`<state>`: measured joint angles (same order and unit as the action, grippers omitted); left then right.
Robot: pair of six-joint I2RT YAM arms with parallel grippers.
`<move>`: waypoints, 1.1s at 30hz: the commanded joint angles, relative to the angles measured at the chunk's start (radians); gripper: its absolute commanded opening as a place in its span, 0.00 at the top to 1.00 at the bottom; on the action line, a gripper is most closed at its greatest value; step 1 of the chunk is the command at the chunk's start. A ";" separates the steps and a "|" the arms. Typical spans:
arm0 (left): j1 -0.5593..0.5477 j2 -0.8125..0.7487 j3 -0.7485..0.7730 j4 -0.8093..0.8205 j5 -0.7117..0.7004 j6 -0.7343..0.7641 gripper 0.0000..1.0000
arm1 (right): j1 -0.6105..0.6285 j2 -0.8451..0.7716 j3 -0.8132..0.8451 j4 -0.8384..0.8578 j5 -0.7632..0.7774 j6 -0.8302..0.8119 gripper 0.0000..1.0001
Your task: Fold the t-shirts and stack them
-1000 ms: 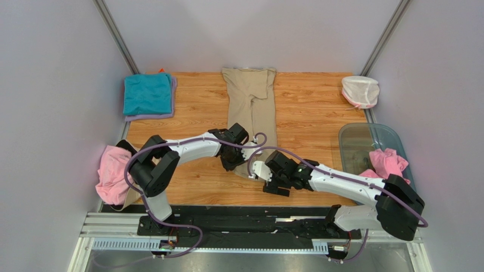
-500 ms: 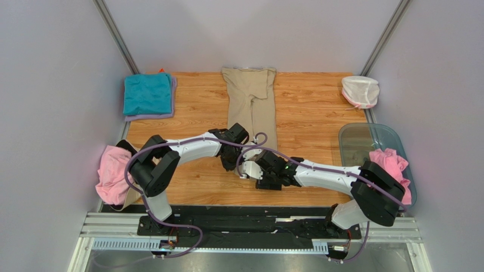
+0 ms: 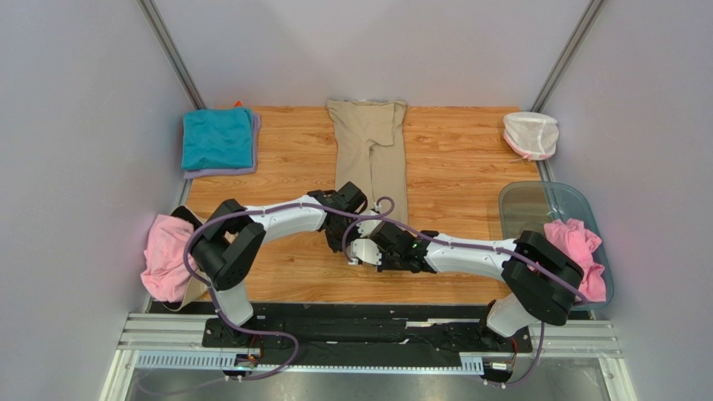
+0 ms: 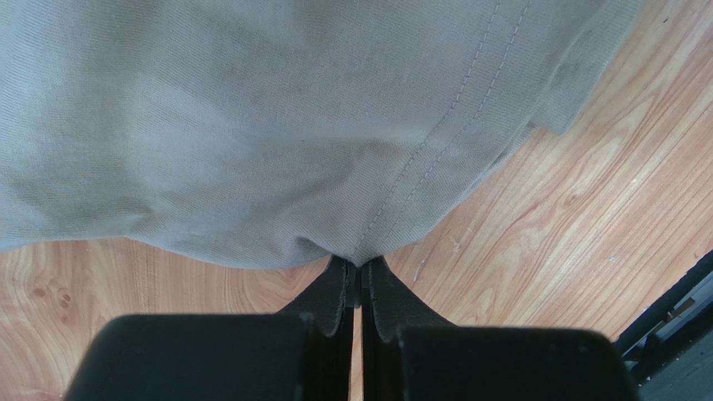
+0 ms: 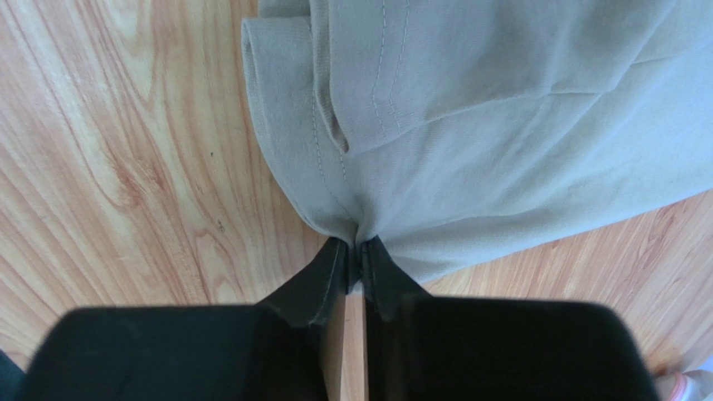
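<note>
The tan t-shirt (image 3: 371, 154) lies lengthwise down the middle of the table, its near hem bunched between the two arms. My left gripper (image 3: 341, 236) is shut on that hem (image 4: 393, 209), with cloth pinched at its fingertips (image 4: 361, 266). My right gripper (image 3: 372, 246) is shut on the hem close beside it, cloth puckering into its tips (image 5: 358, 246). A teal t-shirt (image 3: 218, 138) lies folded on a lilac one (image 3: 219, 173) at the back left. One pink t-shirt (image 3: 165, 255) is crumpled at the table's left edge, another (image 3: 573, 242) sits in the tub.
A white net pouch (image 3: 530, 134) lies at the back right corner. The clear bluish tub (image 3: 536, 209) stands at the right edge. Grey walls close in three sides, and a metal rail (image 3: 167, 334) with both arm bases runs along the near edge.
My right gripper has moved left to the tan t-shirt's near hem and shut on it. The left gripper has kept its hold without moving.
</note>
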<state>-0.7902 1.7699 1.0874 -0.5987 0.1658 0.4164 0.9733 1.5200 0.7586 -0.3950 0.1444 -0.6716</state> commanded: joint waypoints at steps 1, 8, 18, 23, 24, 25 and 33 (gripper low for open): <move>-0.020 0.046 -0.049 -0.021 0.070 0.012 1.00 | -0.001 0.025 -0.012 -0.013 -0.025 0.012 0.94; -0.030 -0.042 -0.087 -0.039 0.101 0.013 1.00 | 0.013 -0.038 0.016 -0.108 -0.054 0.044 1.00; -0.049 -0.252 -0.146 -0.099 0.210 0.036 1.00 | 0.067 -0.176 0.047 -0.199 -0.052 0.099 1.00; -0.047 -0.335 -0.110 -0.134 0.222 0.035 1.00 | 0.070 -0.233 0.085 -0.219 0.009 0.089 1.00; -0.047 -0.354 -0.100 -0.142 0.216 0.033 1.00 | 0.070 -0.245 0.091 -0.217 0.026 0.083 1.00; -0.047 -0.362 -0.089 -0.148 0.209 0.030 1.00 | 0.068 -0.248 0.100 -0.214 0.053 0.075 1.00; -0.029 -0.353 -0.024 -0.116 0.098 0.065 1.00 | 0.002 -0.204 0.179 -0.191 0.132 -0.020 1.00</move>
<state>-0.8097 1.4269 1.0134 -0.7338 0.2588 0.4255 1.0248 1.2926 0.8616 -0.6590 0.1841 -0.6685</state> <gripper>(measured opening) 0.017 0.018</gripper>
